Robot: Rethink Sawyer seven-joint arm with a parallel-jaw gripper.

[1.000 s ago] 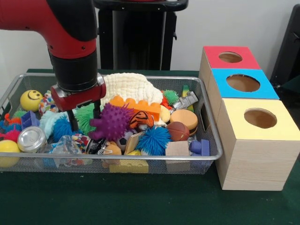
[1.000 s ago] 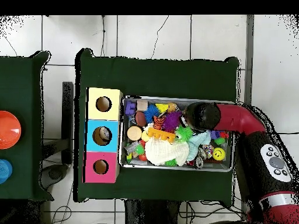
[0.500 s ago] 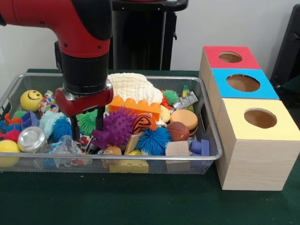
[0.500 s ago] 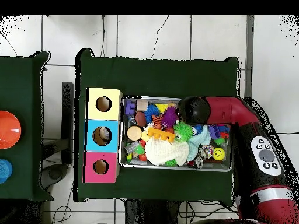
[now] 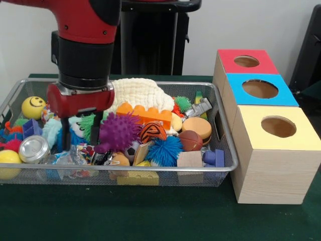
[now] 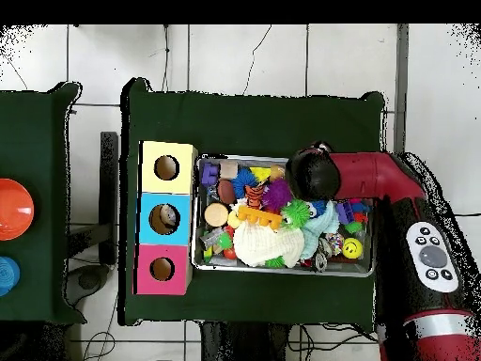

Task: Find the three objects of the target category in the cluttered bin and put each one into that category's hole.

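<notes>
A wire mesh bin (image 5: 224,131) holds a heap of toys. My gripper (image 5: 79,136) reaches into its left half, open, with its fingers (image 5: 65,134) astride a blue spiky toy with eyes. I cannot tell whether they touch it. A purple spiky ball (image 5: 119,131) lies just right of the gripper. Beyond that are a tiger-striped toy (image 5: 152,131) and a blue spiky ball (image 5: 164,149). Three boxes with holes stand to the right: red (image 5: 246,61), blue (image 5: 261,89) and yellow (image 5: 278,126). In the overhead view the arm's head (image 6: 312,174) hides the gripper.
Also in the bin are a white cloth (image 5: 138,94), an orange brick (image 5: 145,114), a burger toy (image 5: 197,127), a small basketball (image 5: 190,141), a yellow smiley ball (image 5: 33,107) and a silver can (image 5: 33,148). In the overhead view the boxes (image 6: 166,218) stand left of the bin (image 6: 282,271).
The gripper has shifted left in the front view and risen slightly, away from the purple spiky ball. Its fingers stay apart.
</notes>
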